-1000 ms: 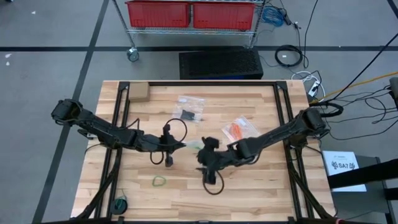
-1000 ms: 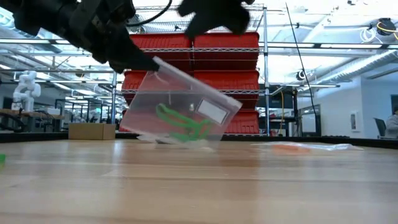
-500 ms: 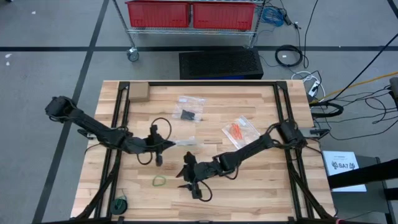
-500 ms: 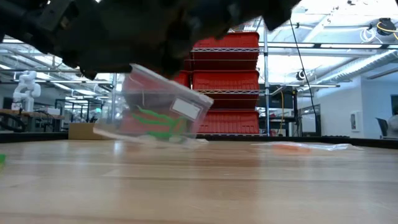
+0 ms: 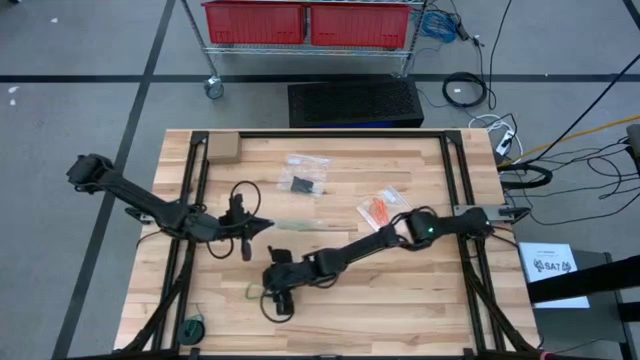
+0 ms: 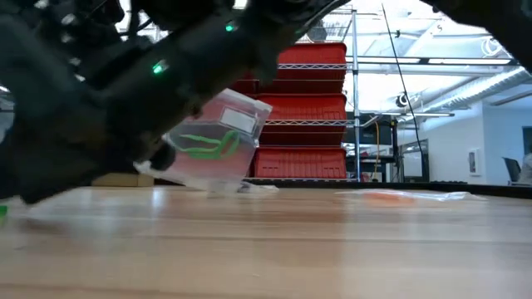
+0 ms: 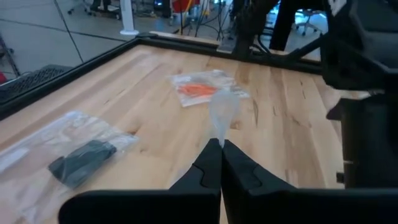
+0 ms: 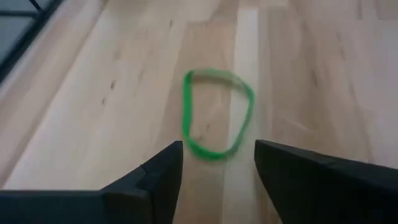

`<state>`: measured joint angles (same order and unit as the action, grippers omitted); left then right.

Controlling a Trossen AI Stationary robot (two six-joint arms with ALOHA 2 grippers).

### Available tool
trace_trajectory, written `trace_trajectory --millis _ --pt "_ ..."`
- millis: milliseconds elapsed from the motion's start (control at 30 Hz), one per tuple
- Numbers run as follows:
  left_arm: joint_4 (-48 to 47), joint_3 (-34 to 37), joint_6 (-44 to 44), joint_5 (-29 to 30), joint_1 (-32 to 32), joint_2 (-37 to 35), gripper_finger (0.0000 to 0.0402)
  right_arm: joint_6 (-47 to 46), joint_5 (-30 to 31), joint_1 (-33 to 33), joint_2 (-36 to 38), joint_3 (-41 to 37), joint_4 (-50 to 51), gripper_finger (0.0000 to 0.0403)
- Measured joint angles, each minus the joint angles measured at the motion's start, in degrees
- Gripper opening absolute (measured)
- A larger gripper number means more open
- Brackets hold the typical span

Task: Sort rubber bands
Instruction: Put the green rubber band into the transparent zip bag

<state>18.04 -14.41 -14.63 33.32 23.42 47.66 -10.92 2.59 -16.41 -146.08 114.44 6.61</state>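
Right gripper (image 8: 214,165) jaws apart, green rubber band (image 8: 216,112) flat just ahead: light, floppy; pinch one strand. Left gripper (image 7: 217,163) clamps clear bag (image 7: 222,112).

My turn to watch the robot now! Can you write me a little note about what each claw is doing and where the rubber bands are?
Left claw: shut on a corner of the clear bag, held up off the table with green bands inside.
Right claw: open, low over the table's near left part, right at one loose green rubber band lying flat on the wood. Not grabbed yet.
Already sorted: orange bands in their bag, black ones in another bag, both lying toward the back of the table.
Left to do: pick up the loose green band and put it in the held bag.
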Motion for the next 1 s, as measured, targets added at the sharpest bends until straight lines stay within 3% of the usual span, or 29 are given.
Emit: trace_trajectory --millis 133,267,333,500,533,833,1000 --pt "-1.28 -0.02 0.04 0.00 -0.02 -1.20 0.0000 -0.44 -0.09 -0.02 -3.22 5.56 2.35 0.0203" --pt "-1.27 -0.02 0.02 0.00 -0.02 -1.31 0.0000 -1.03 0.07 -0.04 -3.67 6.05 3.09 0.0189" --pt "-1.22 -0.02 0.02 -0.02 -0.02 -1.31 0.0000 -1.31 0.36 0.02 -3.67 6.05 3.52 0.0160" --pt "-1.01 -0.02 -0.04 -0.02 -0.02 -1.29 0.0000 -0.20 0.77 0.20 -3.64 6.05 4.38 0.0027" --pt "-1.04 -0.02 -0.04 -0.02 -0.02 -1.29 0.0000 0.59 0.98 0.11 -3.62 6.05 4.56 0.0015" --pt "-0.41 -0.02 -0.62 -0.06 -0.02 -0.58 0.0000 2.72 6.47 -0.91 3.05 5.83 23.72 0.0001" --pt "-0.44 -0.02 -2.92 -0.51 -0.02 0.99 0.0000 5.13 15.68 -4.49 11.60 5.94 31.53 0.0001"
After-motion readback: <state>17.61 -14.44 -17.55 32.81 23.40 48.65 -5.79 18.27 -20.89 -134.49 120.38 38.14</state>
